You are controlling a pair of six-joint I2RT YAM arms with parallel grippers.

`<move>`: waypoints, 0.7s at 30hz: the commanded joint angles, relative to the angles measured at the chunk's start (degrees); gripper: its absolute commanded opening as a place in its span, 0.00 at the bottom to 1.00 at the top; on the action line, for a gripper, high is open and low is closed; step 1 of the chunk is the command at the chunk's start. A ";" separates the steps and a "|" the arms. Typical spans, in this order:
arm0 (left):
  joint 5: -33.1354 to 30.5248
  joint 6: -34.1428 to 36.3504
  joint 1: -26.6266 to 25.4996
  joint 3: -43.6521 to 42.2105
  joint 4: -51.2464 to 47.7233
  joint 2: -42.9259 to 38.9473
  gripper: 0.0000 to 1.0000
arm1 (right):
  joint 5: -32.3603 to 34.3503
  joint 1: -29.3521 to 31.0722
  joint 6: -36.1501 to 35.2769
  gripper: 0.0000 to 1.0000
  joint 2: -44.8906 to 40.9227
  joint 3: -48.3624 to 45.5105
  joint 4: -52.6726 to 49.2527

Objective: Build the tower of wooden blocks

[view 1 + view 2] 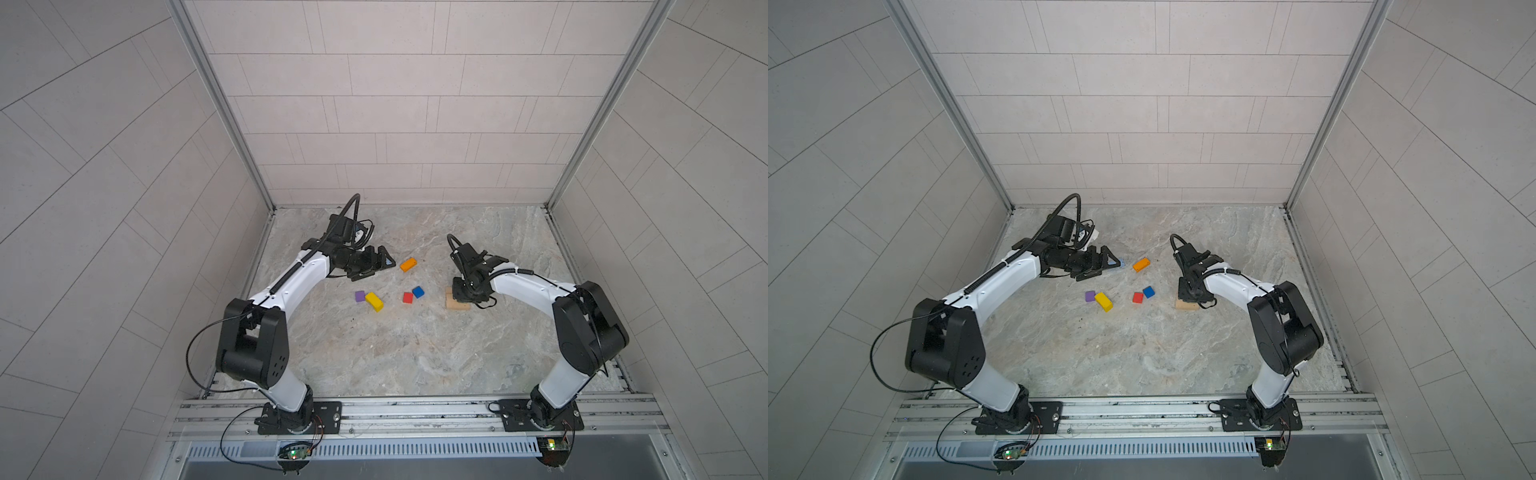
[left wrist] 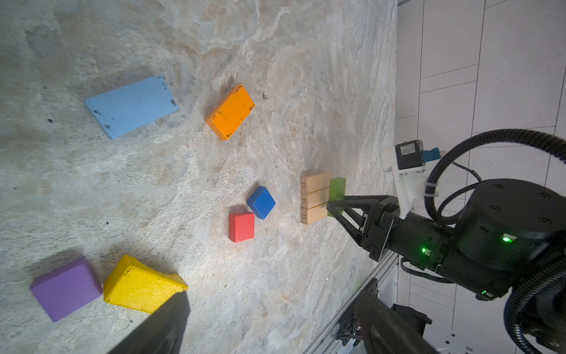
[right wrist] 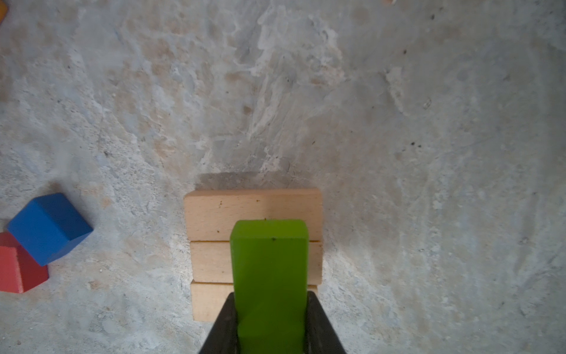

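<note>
Nearest, on the right of the worktop (image 1: pixel 374 353) – three tan bars (image 3: pixel 214 214) lying flat, side by side. Right jaws clamped on the green brick (image 3: pixel 269 260), held crosswise over the bars; can't tell if it touches them. Left of that, approx. same depth: red cube (image 1: pixel 408 297) just beside blue cube (image 1: pixel 418 291), then yellow brick (image 1: pixel 374 301) just beside purple cube (image 1: pixel 360 296). Farther back – orange brick (image 1: pixel 408 264), then light-blue brick (image 2: pixel 131 105). Left jaws wide apart, nothing between them, near the light-blue brick.

green brick (image 3: pixel 269 269) | tan bars (image 3: pixel 211 214) | blue cube (image 3: pixel 49 228) | red cube (image 3: pixel 18 269)
</note>
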 commanded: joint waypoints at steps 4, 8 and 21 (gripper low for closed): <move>0.20 -0.24 -0.05 -0.65 0.60 -1.50 0.92 | 1.59 0.26 1.02 0.18 0.98 -0.66 -0.06; 0.16 -0.24 0.02 -0.67 0.51 -1.51 0.92 | 1.72 0.26 1.06 0.18 1.44 -0.71 0.20; 0.12 -0.22 0.02 -0.60 0.40 -1.50 0.92 | 1.98 0.26 1.13 0.18 2.23 -0.71 0.51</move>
